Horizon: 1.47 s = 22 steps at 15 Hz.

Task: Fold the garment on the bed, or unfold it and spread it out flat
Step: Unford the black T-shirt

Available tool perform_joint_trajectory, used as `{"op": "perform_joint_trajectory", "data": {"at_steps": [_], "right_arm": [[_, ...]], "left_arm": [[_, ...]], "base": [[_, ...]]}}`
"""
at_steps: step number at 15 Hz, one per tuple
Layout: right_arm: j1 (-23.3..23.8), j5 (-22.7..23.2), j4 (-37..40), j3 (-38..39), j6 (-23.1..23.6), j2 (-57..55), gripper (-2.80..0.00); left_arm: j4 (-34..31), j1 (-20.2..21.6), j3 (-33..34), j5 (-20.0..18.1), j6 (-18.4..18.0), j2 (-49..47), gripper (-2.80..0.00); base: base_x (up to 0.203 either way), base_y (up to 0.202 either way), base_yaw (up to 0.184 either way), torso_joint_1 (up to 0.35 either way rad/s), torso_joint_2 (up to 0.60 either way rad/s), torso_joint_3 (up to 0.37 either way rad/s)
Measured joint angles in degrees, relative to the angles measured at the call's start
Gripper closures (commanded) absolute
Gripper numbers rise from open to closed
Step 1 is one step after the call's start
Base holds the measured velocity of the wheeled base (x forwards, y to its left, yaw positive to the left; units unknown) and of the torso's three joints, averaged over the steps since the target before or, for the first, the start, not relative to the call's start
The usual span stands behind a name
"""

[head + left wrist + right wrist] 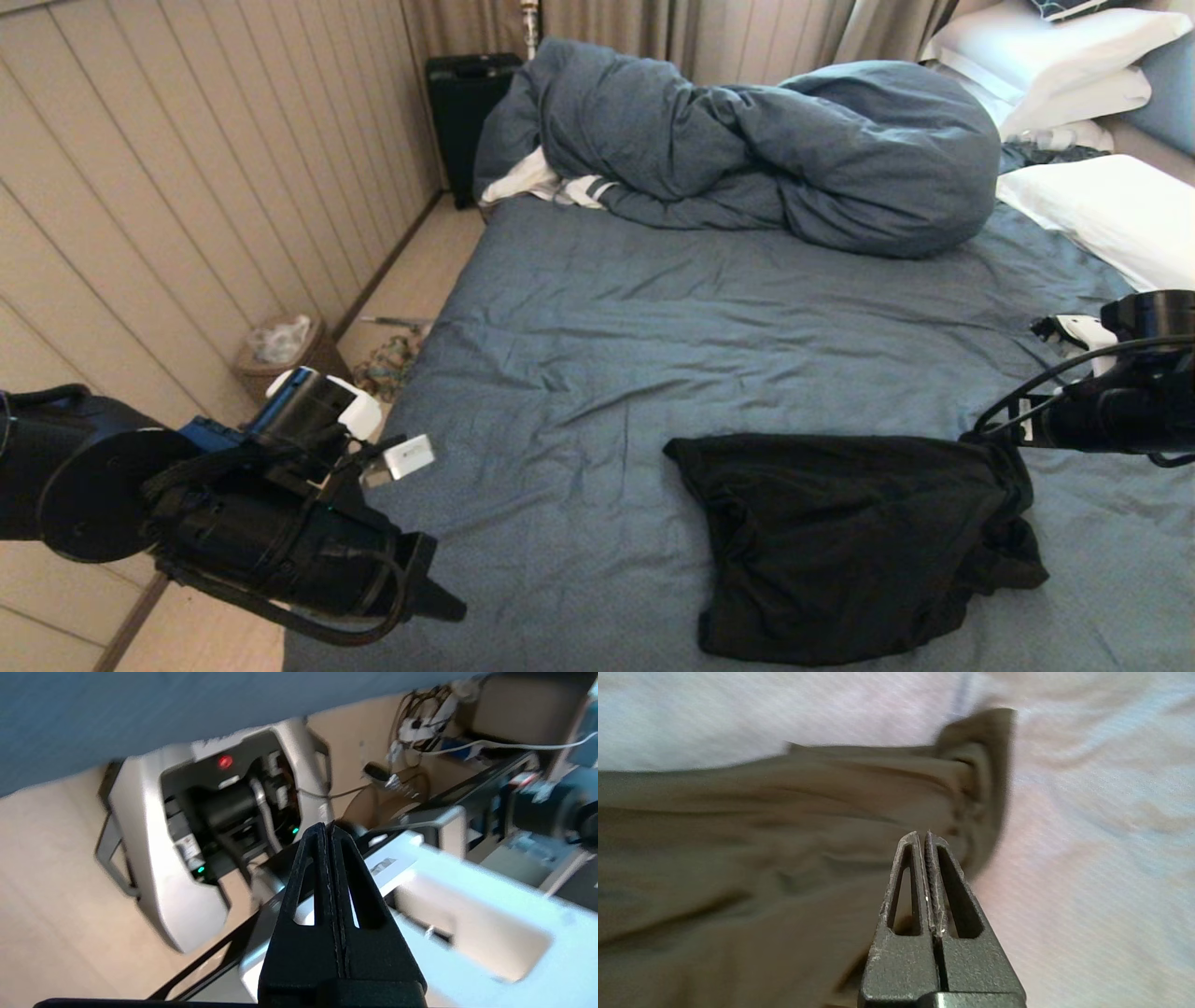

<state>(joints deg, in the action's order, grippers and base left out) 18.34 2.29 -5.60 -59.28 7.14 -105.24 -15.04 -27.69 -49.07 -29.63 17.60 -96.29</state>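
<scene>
I see the garment [854, 546], a black T-shirt, lying on the near part of the bed [597, 373], a bit to my right. It is folded over on itself and bunched up along its right edge. I cannot see any print or words on it from here.

My right gripper [923, 834] is up above the shirt's right edge. Its two fingers are pressed together and there is nothing between them. In the head view both arms show, the left at the lower left and the right at the right edge by the shirt's top right corner.

My left gripper [328, 828] is above the near left part of the bed, well apart from the shirt. Its fingers are pressed together too, and it holds nothing.

The sheet under the shirt is blue-grey and wrinkled. Farther back sits a big bunched duvet [766, 154] of the same colour. White pillows [1106, 215] lie at the far right. On the floor by the wall I see a small bin [280, 353] and a black suitcase [464, 117].
</scene>
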Motion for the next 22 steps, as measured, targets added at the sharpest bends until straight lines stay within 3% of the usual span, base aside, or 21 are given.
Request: {"op": "perform_joint_trajectory", "data": {"at_steps": [4, 5, 6, 9, 12, 15, 19, 22], "right_arm": [[-3.3, 1.9, -0.1, -1.6, -8.7, 0.4, 0.00], [-3.7, 2.6, -0.1, -1.8, -10.6, 0.5, 0.00], [-3.8, 3.7, -0.1, -1.8, -12.7, 0.7, 0.00], [-3.8, 7.6, -0.2, -1.3, -15.8, 1.2, 0.00], [-3.0, 7.8, -0.3, -0.9, -15.9, 1.6, 0.00], [-2.7, 7.9, -0.5, 0.0, -15.7, 2.0, 0.00], [-2.5, 8.2, -0.6, 0.2, -15.7, 2.2, 0.00], [-2.2, 9.4, -0.6, 0.9, -15.6, 2.8, 0.00]], "left_arm": [[-3.1, -6.5, -12.5, 3.0, 5.8, -5.8, 0.00], [-4.7, -8.8, -16.1, 4.4, 6.3, -7.8, -0.60], [-6.0, -11.8, -19.5, 5.9, 6.7, -10.1, -2.80], [-7.3, -18.3, -26.8, 12.0, 7.0, -16.9, -2.80], [-6.8, -23.3, -31.2, 17.3, 6.6, -23.0, -2.80], [-2.6, -28.0, -35.8, 25.7, 6.5, -29.4, -2.80], [2.3, -30.0, -41.7, 27.8, 5.7, -35.4, -2.80], [2.2, -30.7, -46.5, 30.0, 5.1, -39.9, -2.80]], "base": [[0.000, 0.000, 0.000, 0.000, 0.00, 0.000], [0.000, 0.000, 0.000, 0.000, 0.00, 0.000], [0.000, 0.000, 0.000, 0.000, 0.00, 0.000], [0.000, 0.000, 0.000, 0.000, 0.00, 0.000], [0.000, 0.000, 0.000, 0.000, 0.00, 0.000], [0.000, 0.000, 0.000, 0.000, 0.00, 0.000], [0.000, 0.000, 0.000, 0.000, 0.00, 0.000], [0.000, 0.000, 0.000, 0.000, 0.00, 0.000]]}}
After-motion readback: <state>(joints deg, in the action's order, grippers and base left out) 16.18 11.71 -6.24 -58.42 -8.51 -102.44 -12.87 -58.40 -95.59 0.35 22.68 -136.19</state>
